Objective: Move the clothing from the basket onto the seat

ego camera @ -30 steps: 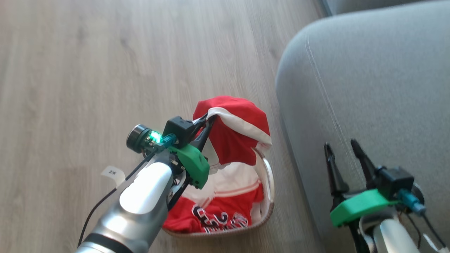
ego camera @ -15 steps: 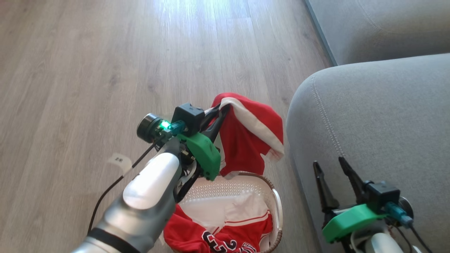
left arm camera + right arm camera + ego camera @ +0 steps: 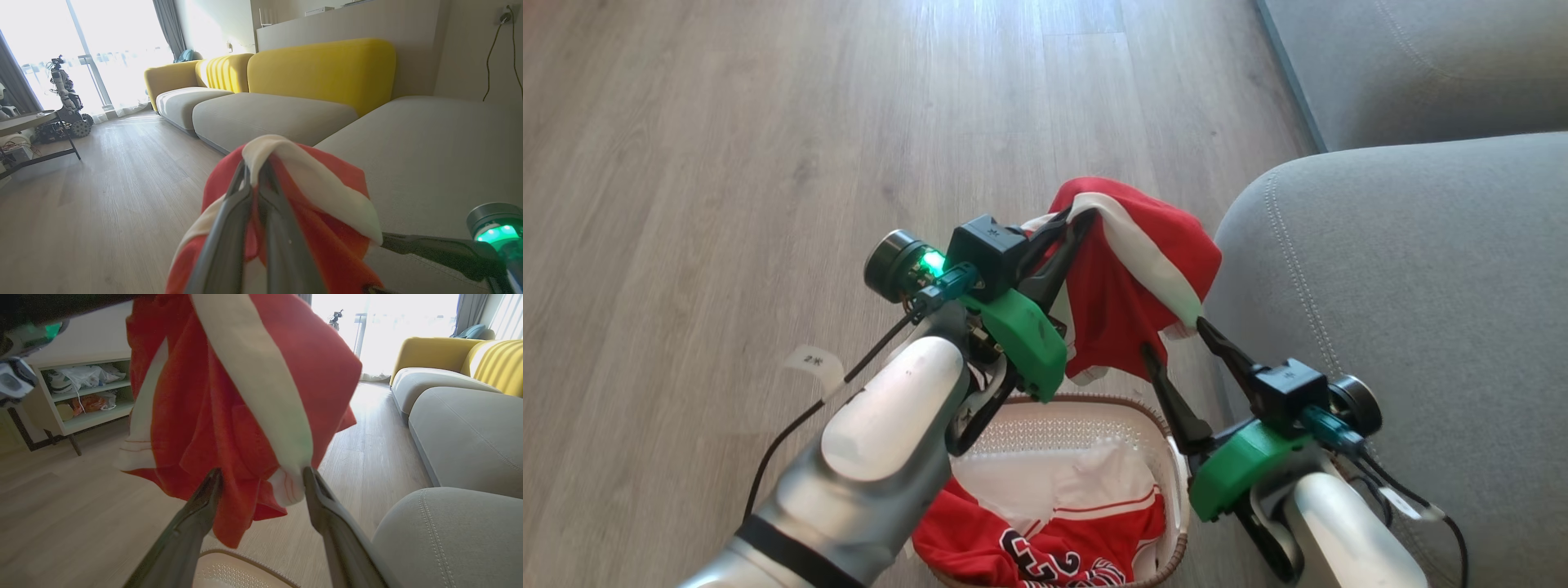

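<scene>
The task is under way, with nothing delivered yet. The left claw (image 3: pixel 1078 219) is pressed together on a white-trimmed fold of one red garment (image 3: pixel 1127 269) and holds it up in the air. The cloth hangs free above the far edge of the basket (image 3: pixel 1086 412), clear of its rim, and just beside the rounded corner of the sofa (image 3: pixel 1421 269). It is not over the cushion.

The right claw (image 3: pixel 1174 335) is spread wide. In the right wrist view its two fingers flank the garment's lower end, with the white band close against one finger. It pinches nothing. This looks like a reach for a second hold on the dangling cloth, though that is only a reading.

More clothing (image 3: pixel 1054 531) lies in the near half of the basket: red and white panels with thin red stripes and black numerals. Whether that is one piece or several, I cannot tell. The basket stands on the wooden floor (image 3: pixel 727 163), close to the sofa's front.

No clothing shows on the part of the sofa in view. What is left, as I judge it, is to carry the raised garment over the cushion, let it go, and then fetch the rest.
</scene>
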Available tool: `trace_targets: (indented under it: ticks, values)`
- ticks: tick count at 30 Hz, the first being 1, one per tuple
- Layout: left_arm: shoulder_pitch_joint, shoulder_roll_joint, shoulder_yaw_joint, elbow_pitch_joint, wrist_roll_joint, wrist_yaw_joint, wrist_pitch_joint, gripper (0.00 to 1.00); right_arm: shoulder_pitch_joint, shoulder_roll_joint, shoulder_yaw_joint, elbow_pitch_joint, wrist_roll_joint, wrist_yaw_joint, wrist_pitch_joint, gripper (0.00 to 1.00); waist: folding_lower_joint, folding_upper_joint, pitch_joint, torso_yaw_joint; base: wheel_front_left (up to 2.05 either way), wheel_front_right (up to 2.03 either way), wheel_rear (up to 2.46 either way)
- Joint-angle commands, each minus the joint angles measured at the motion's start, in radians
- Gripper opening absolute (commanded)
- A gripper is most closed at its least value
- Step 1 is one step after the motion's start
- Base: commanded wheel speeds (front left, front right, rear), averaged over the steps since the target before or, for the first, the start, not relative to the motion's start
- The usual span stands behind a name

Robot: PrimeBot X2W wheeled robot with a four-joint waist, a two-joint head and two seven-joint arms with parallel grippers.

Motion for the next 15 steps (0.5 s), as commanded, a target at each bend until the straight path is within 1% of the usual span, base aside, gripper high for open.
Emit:
trace_targets:
  ticks: [1, 4, 7, 11, 15]
  values:
    - [-0.067, 0.013, 0.026, -0.043, -0.012, 0.008, 0.0, 0.0, -0.051, 0.002, 0.029, -0.006, -0.005, 0.007, -0.009, 1.0, 0.0, 0.0, 0.002, 0.006, 0.0, 0.0, 0.0]
    - [-0.066, 0.013, 0.017, -0.06, -0.015, 0.012, 0.002, 0.0, -0.098, 0.0, 0.062, 0.058, 0.01, 0.007, -0.009, 1.0, 0.0, 0.0, 0.004, 0.014, 0.0, 0.0, 0.0]
    - [-0.063, 0.013, 0.008, -0.071, -0.018, 0.014, 0.004, 0.0, -0.135, -0.014, 0.079, 0.109, -0.007, 0.007, -0.009, 1.0, 0.0, 0.0, 0.004, 0.024, 0.0, 0.0, 0.0]
    - [-0.057, 0.012, -0.003, -0.079, -0.021, 0.016, 0.012, 0.0, -0.158, -0.014, 0.038, 0.122, -0.031, 0.007, -0.009, 1.0, 0.0, 0.0, 0.003, 0.034, 0.0, 0.0, 0.0]
    - [-0.054, 0.013, -0.012, -0.083, -0.022, 0.018, 0.014, 0.0, -0.164, -0.01, 0.025, 0.131, -0.044, 0.007, -0.009, 1.0, 0.0, 0.0, 0.001, 0.041, 0.0, 0.0, 0.0]
